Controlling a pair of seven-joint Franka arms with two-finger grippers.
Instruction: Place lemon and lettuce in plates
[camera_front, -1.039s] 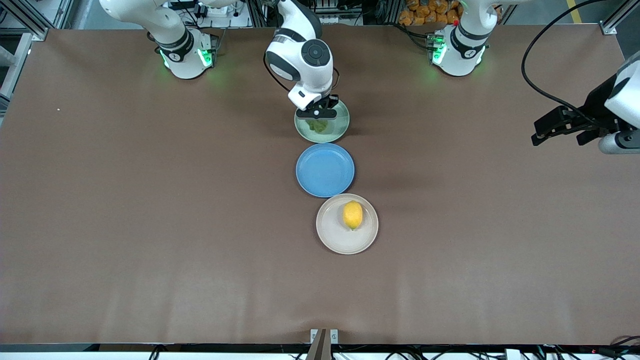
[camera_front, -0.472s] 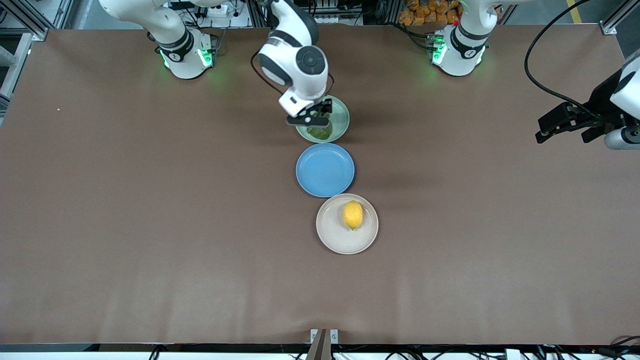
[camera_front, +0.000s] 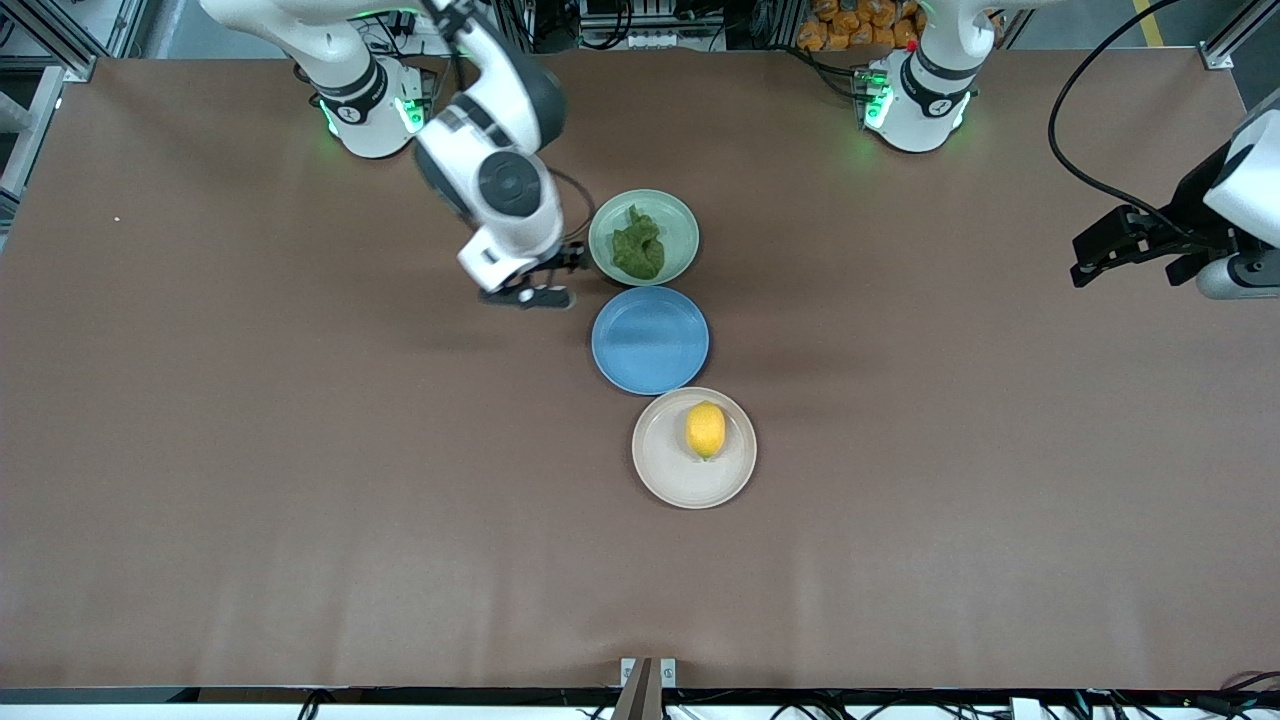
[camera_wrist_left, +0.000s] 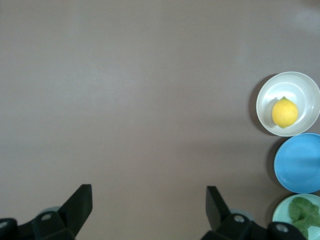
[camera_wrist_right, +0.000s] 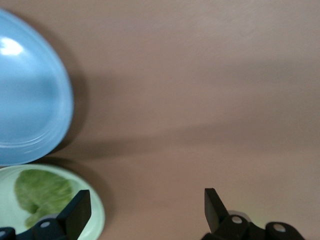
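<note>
- Round blue plate (camera_front: 650, 340) between pale mint green plate (camera_front: 644, 237) and beige-white plate (camera_front: 694, 448); nothing lying on it.
- Dark green wrinkly lettuce (camera_front: 638, 247) in the mint plate; small yellow lemon (camera_front: 705, 430) in the beige-white plate.
- Right gripper (camera_front: 530, 282) over bare brown table (camera_front: 250, 420) beside the mint plate, jaws spread, nothing held; shifted off the lettuce since the earlier frame.
- Left gripper (camera_front: 1105, 250) waiting, apparently high over the left arm's end of the table, jaws wide apart, empty.
</note>
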